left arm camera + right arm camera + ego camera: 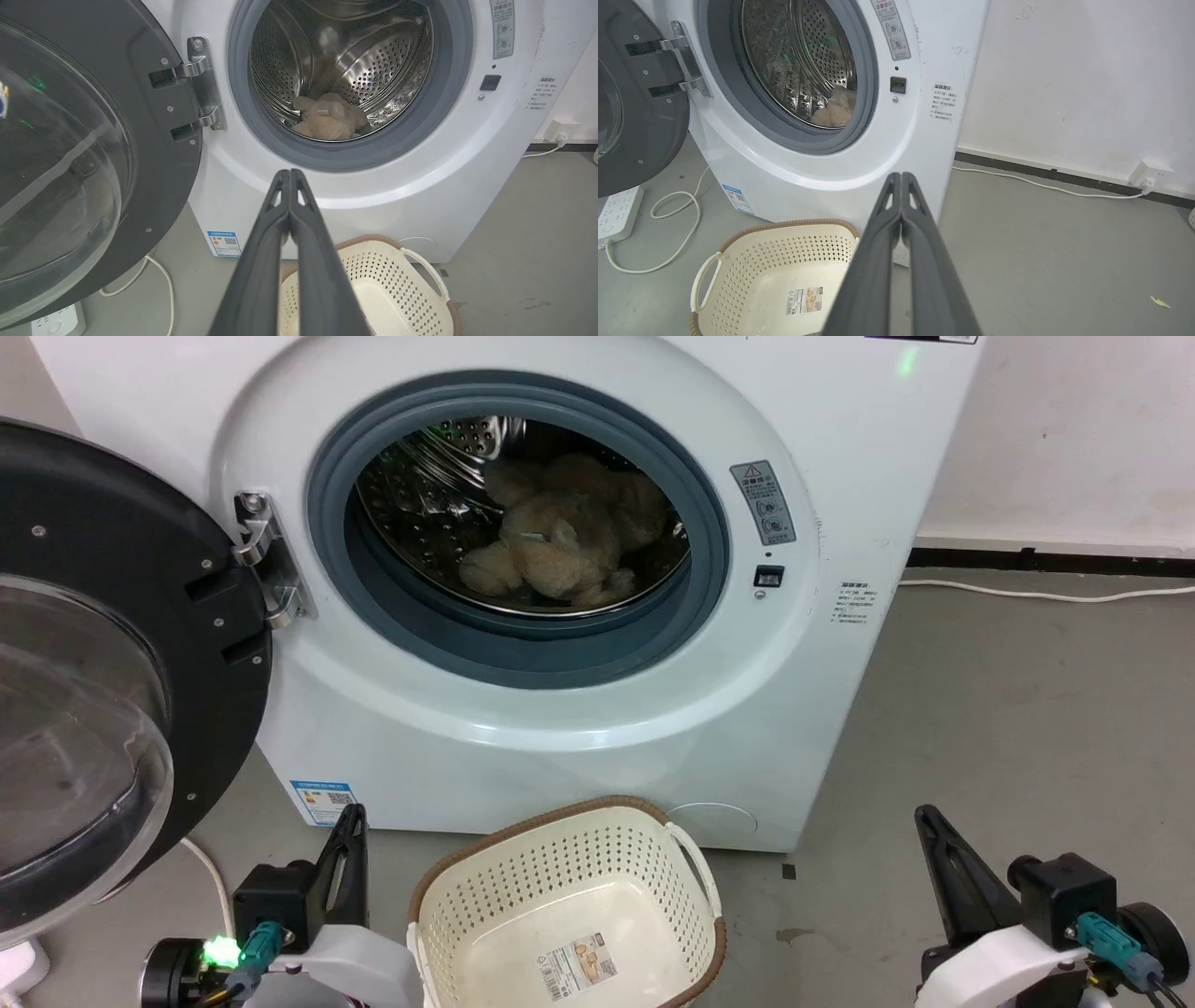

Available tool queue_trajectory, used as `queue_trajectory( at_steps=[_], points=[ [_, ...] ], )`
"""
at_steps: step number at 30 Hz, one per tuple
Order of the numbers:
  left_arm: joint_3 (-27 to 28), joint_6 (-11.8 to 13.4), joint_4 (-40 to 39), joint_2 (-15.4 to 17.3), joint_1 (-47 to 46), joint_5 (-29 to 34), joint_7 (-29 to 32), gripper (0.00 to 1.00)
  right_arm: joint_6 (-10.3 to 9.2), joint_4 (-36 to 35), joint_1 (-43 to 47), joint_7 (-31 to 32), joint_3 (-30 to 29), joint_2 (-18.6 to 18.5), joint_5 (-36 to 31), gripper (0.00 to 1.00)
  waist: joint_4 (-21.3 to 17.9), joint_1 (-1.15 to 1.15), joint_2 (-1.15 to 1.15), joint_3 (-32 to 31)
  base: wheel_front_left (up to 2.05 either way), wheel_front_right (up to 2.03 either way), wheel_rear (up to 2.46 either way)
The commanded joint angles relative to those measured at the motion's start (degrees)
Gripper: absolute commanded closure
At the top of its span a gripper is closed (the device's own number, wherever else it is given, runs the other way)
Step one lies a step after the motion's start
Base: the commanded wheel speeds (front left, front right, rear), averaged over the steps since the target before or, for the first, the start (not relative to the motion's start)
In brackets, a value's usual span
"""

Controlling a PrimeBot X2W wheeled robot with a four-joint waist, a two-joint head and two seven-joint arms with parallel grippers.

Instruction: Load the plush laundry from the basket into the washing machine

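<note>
Counting first: how many of each thing?

One washer, one toy, one basket and two sets of jaws. The toy lies at the bottom of the drum, upper centre of the head view. The basket stands on the floor just in front of the washer, bottom centre, holding just its label.

And the jaws?

Left jaws at the lower left and right jaws at the lower right are both closed, gripping nothing. Each wrist view shows its two fingers pressed together up to the tips.

Any writing?

There are three labels on the washer. A grey warning sticker sits right of the opening, with a block of small print lower right of it. A blue sticker with a QR code is at the front's lower left. All the text is too small to read. The basket label shows a barcode and a small picture, but no legible words.

What is cut off or unclear?

The open door is cut by the left edge, and the basket's near end by the bottom edge. The toy reads as a tan lump with a pale tag, and I cannot make out its features. In the right wrist view the gasket hides most of it. That view also has one power strip at the left edge and one wall socket at the right.
</note>
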Motion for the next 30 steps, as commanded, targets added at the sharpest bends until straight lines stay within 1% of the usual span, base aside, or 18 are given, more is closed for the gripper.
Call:
queue_trajectory(
  at_steps=[1,7,30],
  points=[
    [0.39,-0.25,0.12,-0.50,-0.84,0.85,0.15,1.00,0.04,0.29,-1.01,0.14,0.13,-0.09,-0.39,1.00,0.02,0.00,0.00,0.01,0.00,0.00,0.00],
    [1.01,-0.85,0.19,-1.06,-0.93,1.92,0.51,1.00,0.05,0.58,-1.55,0.53,0.23,-0.09,-0.96,1.00,0.11,0.00,0.00,0.08,0.00,0.00,0.00],
    [1.01,-0.85,0.19,-1.06,-0.93,1.92,0.51,1.00,0.05,0.58,-1.55,0.53,0.23,-0.09,-0.96,1.00,0.11,0.00,0.00,0.08,0.00,0.00,0.00]
  ],
)
